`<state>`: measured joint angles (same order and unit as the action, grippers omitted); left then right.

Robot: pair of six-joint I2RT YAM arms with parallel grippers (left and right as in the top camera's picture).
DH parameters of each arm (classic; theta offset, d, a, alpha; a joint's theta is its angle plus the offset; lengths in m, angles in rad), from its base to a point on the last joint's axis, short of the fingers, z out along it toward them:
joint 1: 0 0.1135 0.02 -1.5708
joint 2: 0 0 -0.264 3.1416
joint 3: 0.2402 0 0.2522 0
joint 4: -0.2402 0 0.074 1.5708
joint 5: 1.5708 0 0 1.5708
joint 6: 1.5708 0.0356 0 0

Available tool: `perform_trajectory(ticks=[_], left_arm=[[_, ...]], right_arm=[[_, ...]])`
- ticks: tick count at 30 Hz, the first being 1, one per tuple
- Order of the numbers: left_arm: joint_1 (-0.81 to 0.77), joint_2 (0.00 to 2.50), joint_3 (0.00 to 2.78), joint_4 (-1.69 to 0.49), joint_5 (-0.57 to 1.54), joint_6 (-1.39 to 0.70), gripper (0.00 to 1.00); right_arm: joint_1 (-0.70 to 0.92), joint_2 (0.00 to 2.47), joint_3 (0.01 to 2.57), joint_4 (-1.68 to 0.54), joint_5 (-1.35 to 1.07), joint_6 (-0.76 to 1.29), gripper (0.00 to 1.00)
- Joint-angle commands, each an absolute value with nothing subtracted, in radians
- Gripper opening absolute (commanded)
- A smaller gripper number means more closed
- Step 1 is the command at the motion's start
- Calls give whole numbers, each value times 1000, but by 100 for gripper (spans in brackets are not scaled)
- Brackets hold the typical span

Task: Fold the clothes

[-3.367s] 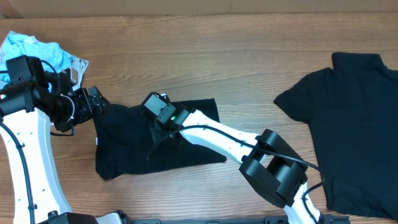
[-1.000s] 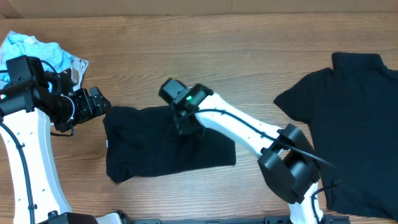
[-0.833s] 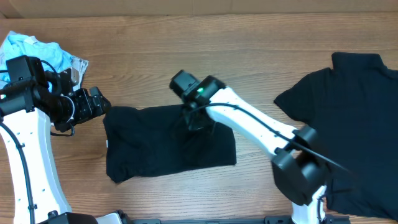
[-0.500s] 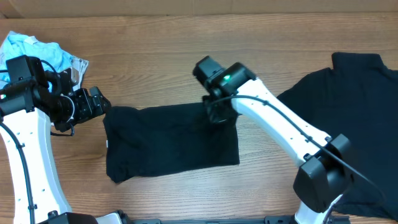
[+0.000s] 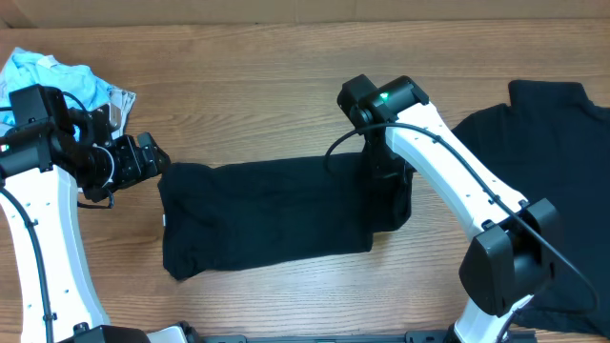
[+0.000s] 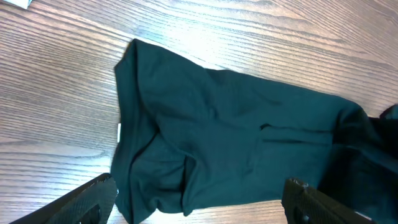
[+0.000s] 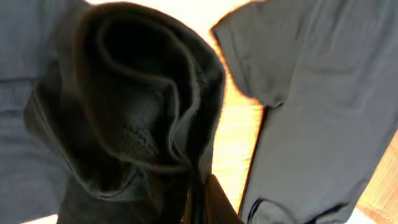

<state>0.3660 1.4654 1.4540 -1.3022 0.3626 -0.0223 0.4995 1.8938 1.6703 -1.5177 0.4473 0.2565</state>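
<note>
Pinching a bunched fold of the black T-shirt [image 5: 267, 214], the right gripper [image 7: 198, 202] has its jaws pressed together on the fabric. The cloth rolls up into a thick loop right above the fingertips in the right wrist view. From overhead, this gripper sits at the shirt's right end, where the gathered edge rises off the wooden table [image 5: 286, 86] as a dark, narrow flap. The rest of the garment lies flat, stretched into a long band running leftward across the middle of the table.

The left gripper [image 5: 152, 160] has its jaws spread wide and holds nothing. It hangs just beside the shirt's left edge. In the left wrist view its two fingers [image 6: 93, 196] frame the garment from either side of the bottom of the picture. A small white tag [image 6: 119, 132] shows at the shirt's near left edge.

A second black T-shirt [image 5: 548, 181] lies spread out on the far right of the table, apart from the held one. A crumpled light blue cloth [image 5: 48, 76] sits in the top left corner, behind the left arm.
</note>
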Motion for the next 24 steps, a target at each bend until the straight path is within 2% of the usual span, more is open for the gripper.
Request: perform_trajectory(ticks=[1,5,17,22,24], left_arm=[[355,1464,1475,-1302,356,-6,88],[355,1464,1475,-1302,356,-6,88],[355,1464,1475,-1306,356,-3,88],[355,1464,1475,-1305,356,-3,88],[355,1464,1475,-1304,356,-3,88]], right_arm=[[513,1862,1697,-1484,468,194,4],[535,1862,1697,-1450,430,122,4],[493,1862,1697,-1452,661,134,4],[482,1862,1697,-1439,607,149,4],[484,1862,1697,-1415,502,127,4]])
